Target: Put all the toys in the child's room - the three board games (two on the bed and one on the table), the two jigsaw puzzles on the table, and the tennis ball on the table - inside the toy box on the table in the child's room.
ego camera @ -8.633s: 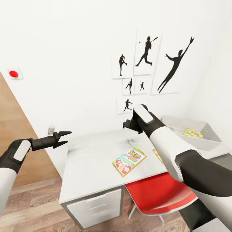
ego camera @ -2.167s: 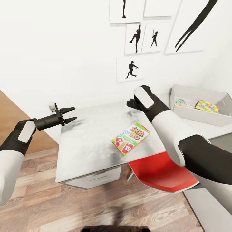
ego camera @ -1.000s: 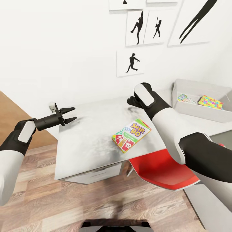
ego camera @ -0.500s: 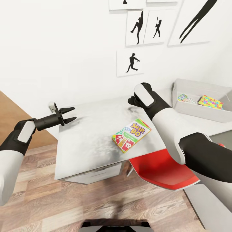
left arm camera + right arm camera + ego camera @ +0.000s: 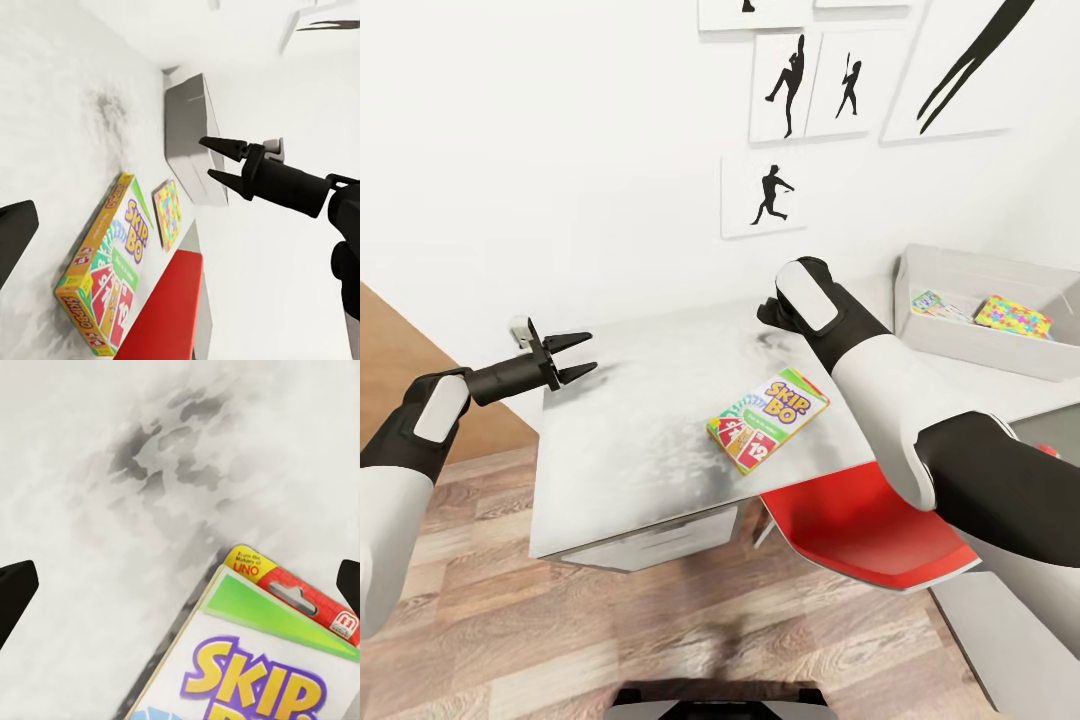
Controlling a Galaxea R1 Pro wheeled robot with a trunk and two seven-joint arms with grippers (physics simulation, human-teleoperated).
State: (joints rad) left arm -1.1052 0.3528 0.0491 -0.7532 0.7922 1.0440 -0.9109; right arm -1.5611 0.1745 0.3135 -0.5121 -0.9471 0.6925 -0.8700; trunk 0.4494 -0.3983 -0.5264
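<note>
- Change: over the last second nothing on the counter has moved. The right end effector (image 5: 225, 159) has edged only slightly, and the camera has held steady after its earlier swing in towards the counter. Judgement: the approach is finished and the reach for the game box is about to begin.
- Right end effector: two black pointed fingers stand apart with nothing between them, hovering above the pale grey-white counter (image 5: 630, 420), over the mottled patch towards its rear edge. In its own wrist view the fingertips flank the red top edge of the box.
- Right arm: white forearm with black elbow sleeve, stretched forward over the red chair seat (image 5: 860, 540) and the counter's front edge.
- Left end effector (image 5: 572, 358): fingers parted, empty, held level just off the counter's left edge, well apart from the box.
- Orange-green "Skip-Bo" board game box (image 5: 767, 419): lies flat near the front edge of the counter, skewed to that edge.
- Pale grey toy box (image 5: 960, 345): at the counter's far right end; a multicolour jigsaw puzzle square (image 5: 1013, 317) already lies inside.
- A second multicolour puzzle square (image 5: 168, 213) lies flat beyond the game box, near the front edge.
</note>
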